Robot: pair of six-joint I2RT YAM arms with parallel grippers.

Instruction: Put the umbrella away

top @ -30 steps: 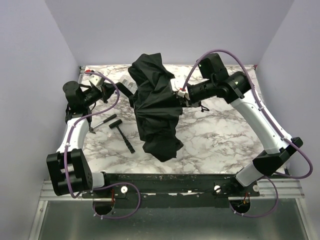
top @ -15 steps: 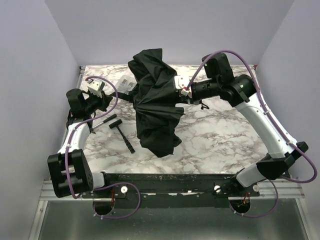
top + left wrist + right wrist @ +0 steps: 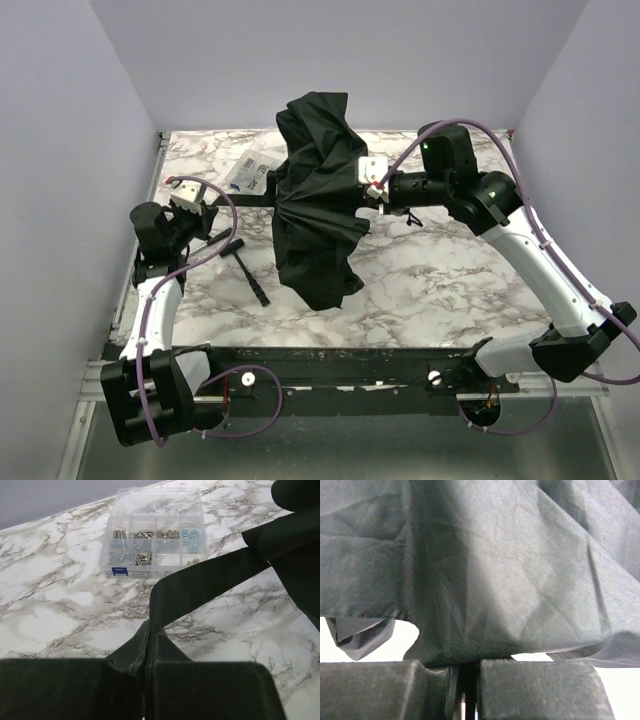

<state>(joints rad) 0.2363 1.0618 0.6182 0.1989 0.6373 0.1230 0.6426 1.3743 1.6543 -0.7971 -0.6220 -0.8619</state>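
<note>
Nothing legible here, honestly. The closest thing is a little blue sticker (image 3: 121, 570) on the front edge of the clear plastic box (image 3: 156, 510) sitting on the surface (image 3: 50, 605), but whatever's printed on it is way too small and blurry to make out.

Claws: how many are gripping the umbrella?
2: left claw pinches the strap left of the umbrella; right claw pinches its canopy on the right side.
</note>
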